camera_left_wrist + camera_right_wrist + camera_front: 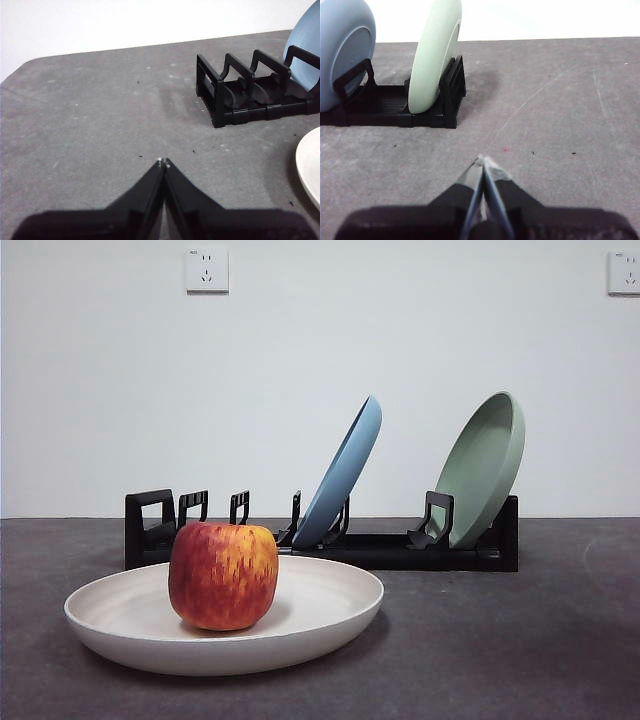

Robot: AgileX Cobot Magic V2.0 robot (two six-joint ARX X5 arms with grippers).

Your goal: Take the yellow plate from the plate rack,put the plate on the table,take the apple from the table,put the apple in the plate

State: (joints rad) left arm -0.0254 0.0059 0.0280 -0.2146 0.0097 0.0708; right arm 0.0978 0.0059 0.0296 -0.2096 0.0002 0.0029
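Note:
The cream yellow plate (320,615) lies flat on the dark grey table (520,640), in front of the black plate rack (380,550). The red apple (223,575) stands upright inside the plate, at about its centre. In the left wrist view my left gripper (163,161) is shut and holds nothing, hovering over bare table with the plate rack's (240,95) empty end and an edge of the yellow plate (310,167) nearby. My right gripper (481,161) is shut and empty, back from the plate rack's (400,107) other end. Neither gripper appears in the front view.
A blue plate (343,475) and a sage-green plate (485,465) lean in the rack's slots. Both show in the right wrist view, the blue plate (342,50) and green plate (432,55). A white wall with sockets stands behind the table.

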